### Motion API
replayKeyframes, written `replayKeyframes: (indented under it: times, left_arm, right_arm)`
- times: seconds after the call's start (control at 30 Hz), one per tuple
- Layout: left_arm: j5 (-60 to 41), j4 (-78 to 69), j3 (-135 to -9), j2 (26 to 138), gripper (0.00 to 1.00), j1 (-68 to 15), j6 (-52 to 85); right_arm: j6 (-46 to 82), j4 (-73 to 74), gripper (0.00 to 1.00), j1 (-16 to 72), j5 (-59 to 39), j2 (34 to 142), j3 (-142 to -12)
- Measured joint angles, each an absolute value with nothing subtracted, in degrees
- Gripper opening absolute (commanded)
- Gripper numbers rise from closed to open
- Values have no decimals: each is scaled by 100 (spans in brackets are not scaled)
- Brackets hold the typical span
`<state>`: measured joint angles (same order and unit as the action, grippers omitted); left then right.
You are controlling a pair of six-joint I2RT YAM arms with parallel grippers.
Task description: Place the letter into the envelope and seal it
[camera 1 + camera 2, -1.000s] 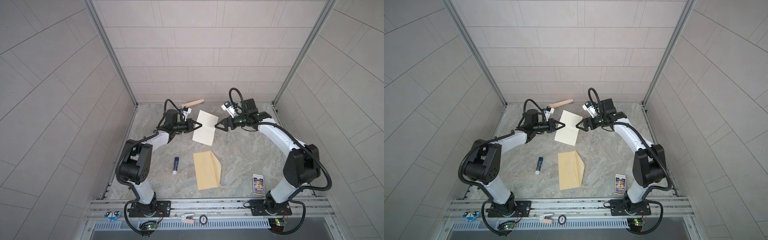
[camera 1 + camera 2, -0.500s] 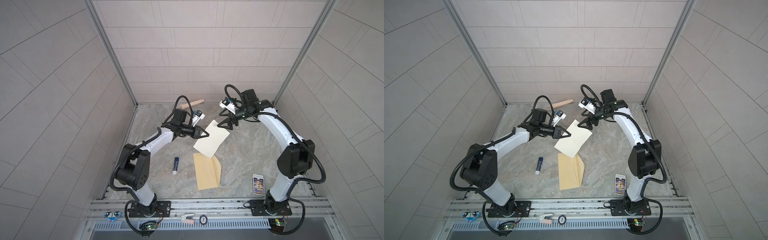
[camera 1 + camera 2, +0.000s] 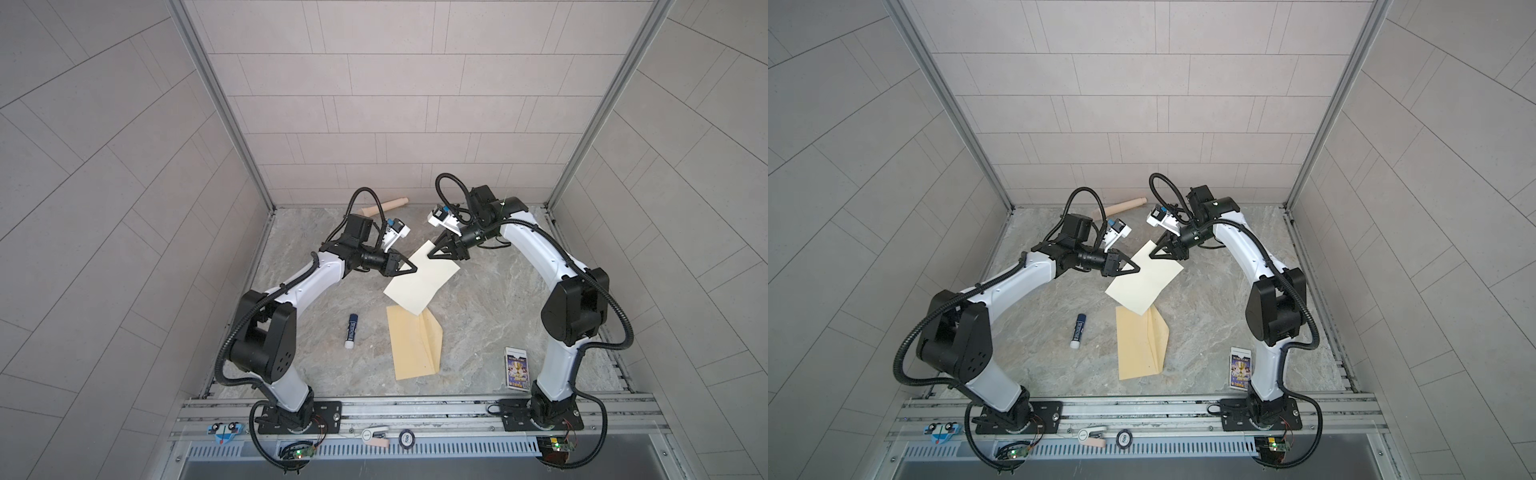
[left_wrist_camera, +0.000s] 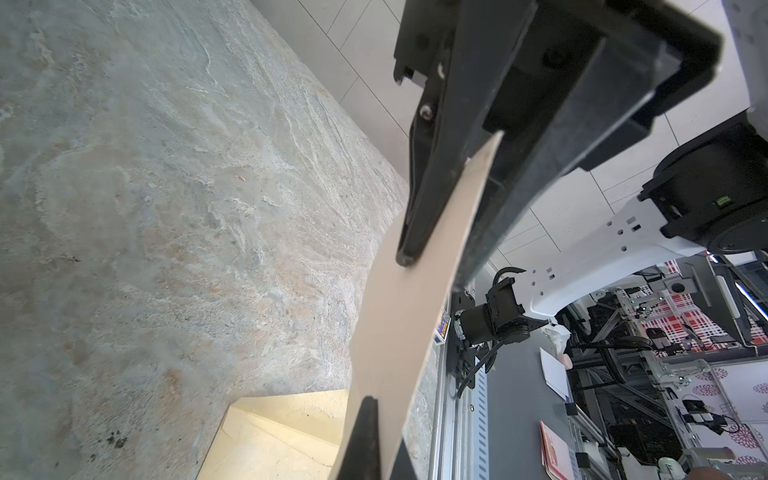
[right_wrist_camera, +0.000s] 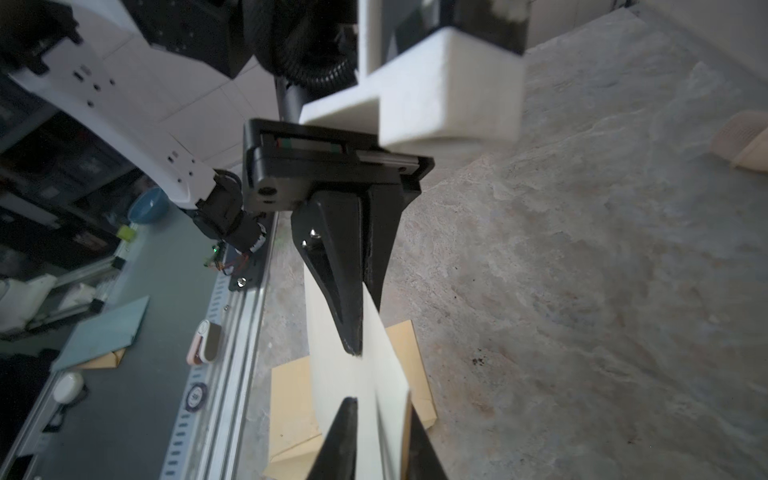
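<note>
Two grippers share one sheet. The left gripper (image 3: 412,270) is clamped tight on the left edge of the letter (image 3: 419,282). The right gripper (image 3: 442,255) has its jaws drawn narrow around the sheet's far corner. The letter hangs tilted between them above the table (image 3: 478,332).

One envelope (image 3: 411,353) lies flat on the table below, its pointed flap on the side toward the right arm. In both top views the letter's lowest corner overlaps the envelope's far end; whether the two touch cannot be told.

Only the top views show the one blue-and-white glue stick (image 3: 351,330) left of the envelope and the one card pack (image 3: 516,368) by the right arm's base. They also show one wooden handle (image 3: 384,205) at the back wall, which is a mere blur in the right wrist view.

The right wrist view shows the left gripper's fingers (image 5: 336,257) pressed together on the sheet, with the envelope beneath. The left wrist view shows the right gripper's fingers (image 4: 415,199) lying on either face of the letter.
</note>
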<state>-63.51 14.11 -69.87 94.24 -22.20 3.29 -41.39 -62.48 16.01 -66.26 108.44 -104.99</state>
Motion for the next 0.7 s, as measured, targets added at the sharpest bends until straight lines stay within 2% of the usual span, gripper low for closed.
replayKeyframes:
  times: [0.03,0.1,0.2,0.3,0.5,0.7]
  left_arm:
    - [-6340,1426,-6987,9413,3,-2220,311]
    - [-6283,1479,-7000,9384,13,-2220,272]
    - [-6097,1584,-7004,9330,23,-2215,198]
    - [-5992,1660,-7002,9279,28,-2187,200]
    - [-5830,1667,-6670,9126,27,-2121,211]
    - [-5596,1841,-6510,9070,9,-2027,215]
  right_arm:
    - [-4119,-6261,0,1601,-6622,10844,-10510]
    - [-4014,-6248,0,1601,-6563,10844,-10530]
    - [-3769,-6075,0,1614,-6353,10833,-10510]
    - [-3516,-5898,0,1616,-6178,10809,-10453]
    - [-3192,-5638,0,1594,-5992,10733,-10453]
    - [-3033,-5531,0,1570,-5907,10709,-10455]
